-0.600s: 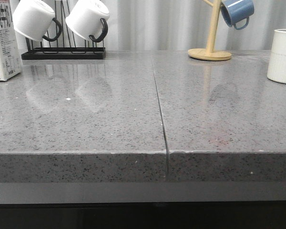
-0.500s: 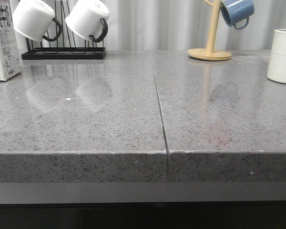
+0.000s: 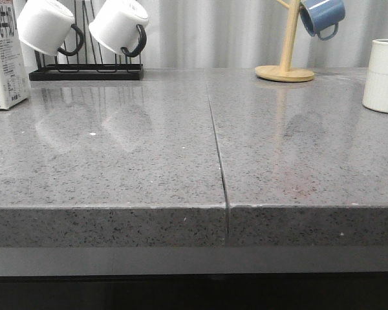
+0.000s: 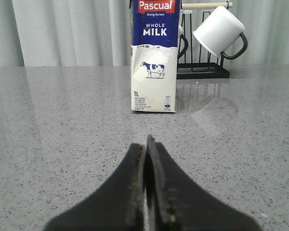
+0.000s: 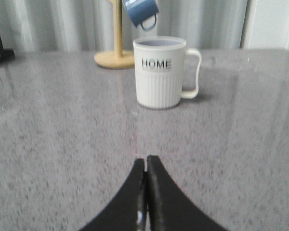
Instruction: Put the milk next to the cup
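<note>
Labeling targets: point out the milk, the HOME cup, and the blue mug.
milk (image 4: 154,62): left wrist view, front panel.
HOME cup (image 5: 158,82): right wrist view, ribbed body.
blue mug (image 3: 321,14): front view, side wall.

Milk (image 4: 154,57) reading "Pascual", "WHOLE MILK", seemingly "1L", cup (image 5: 160,72) lettered "HOME"

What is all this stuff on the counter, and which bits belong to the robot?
milk carton: one, white with dark blue top, far left of the counter, upright
HOME mug: one, off-white, ribbed, far right
white mugs: two, black handles, hung on the rack
black wire rack: one, back left
blue mug: one, hung on the wooden stand
wooden stand: one, pale wood, back right
counter: one, grey speckled
left gripper: black, shut, empty
right gripper: black, shut, empty
</note>
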Controlling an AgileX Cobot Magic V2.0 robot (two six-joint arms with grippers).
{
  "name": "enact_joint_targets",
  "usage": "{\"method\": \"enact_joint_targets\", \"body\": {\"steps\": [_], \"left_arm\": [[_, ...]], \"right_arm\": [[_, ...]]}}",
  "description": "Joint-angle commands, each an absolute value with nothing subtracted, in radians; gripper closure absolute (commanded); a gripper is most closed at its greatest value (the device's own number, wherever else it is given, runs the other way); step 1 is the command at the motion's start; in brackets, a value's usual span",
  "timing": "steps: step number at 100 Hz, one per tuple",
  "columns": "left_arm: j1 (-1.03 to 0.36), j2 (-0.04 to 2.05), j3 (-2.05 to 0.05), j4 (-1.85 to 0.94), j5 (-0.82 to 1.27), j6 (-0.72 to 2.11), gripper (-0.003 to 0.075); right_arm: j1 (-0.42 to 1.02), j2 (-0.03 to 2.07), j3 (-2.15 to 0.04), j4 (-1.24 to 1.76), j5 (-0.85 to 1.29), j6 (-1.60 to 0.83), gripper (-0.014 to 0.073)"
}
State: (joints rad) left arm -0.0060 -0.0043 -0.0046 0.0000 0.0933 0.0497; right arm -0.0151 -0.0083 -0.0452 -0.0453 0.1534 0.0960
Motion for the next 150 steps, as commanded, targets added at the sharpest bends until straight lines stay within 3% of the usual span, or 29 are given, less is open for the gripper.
{"method": "enact_joint_targets", "body": {"steps": [1,39,63,74,85,92,121,150], "left_arm": [[-0.011,-0.034,0.039,0.000,0.010,0.041,0.0741],[-0.011,-0.034,0.039,0.000,0.010,0.041,0.0741],[-0.011,-0.034,0.039,0.000,0.010,0.041,0.0741],[-0.011,-0.034,0.039,0.000,0.010,0.041,0.0741],[-0.011,-0.034,0.039,0.000,0.010,0.041,0.0741],[-0.011,-0.034,0.039,0.000,0.010,0.041,0.0741],[-0.011,-0.034,0.039,0.000,0.010,0.041,0.0741],[-0.011,-0.034,0.039,0.000,0.010,0.041,0.0741]], "right_arm": [[-0.017,-0.007,-0.122,-0.046,0.108,0.087,0.0600],[-0.017,0.251,-0.316,-0.046,0.239,0.087,0.0600],[-0.017,0.401,-0.320,-0.046,0.065,0.087,0.0595],[-0.017,0.481,-0.320,-0.046,-0.026,0.087,0.0496],[-0.017,0.585,-0.320,-0.046,-0.128,0.087,0.0279],[-0.017,0.654,-0.320,-0.046,-0.209,0.087,0.0204],[-0.068,0.945,-0.323,0.061,-0.553,0.084,0.0201],[-0.185,1.212,-0.431,0.060,-0.653,0.079,0.0201]]}}
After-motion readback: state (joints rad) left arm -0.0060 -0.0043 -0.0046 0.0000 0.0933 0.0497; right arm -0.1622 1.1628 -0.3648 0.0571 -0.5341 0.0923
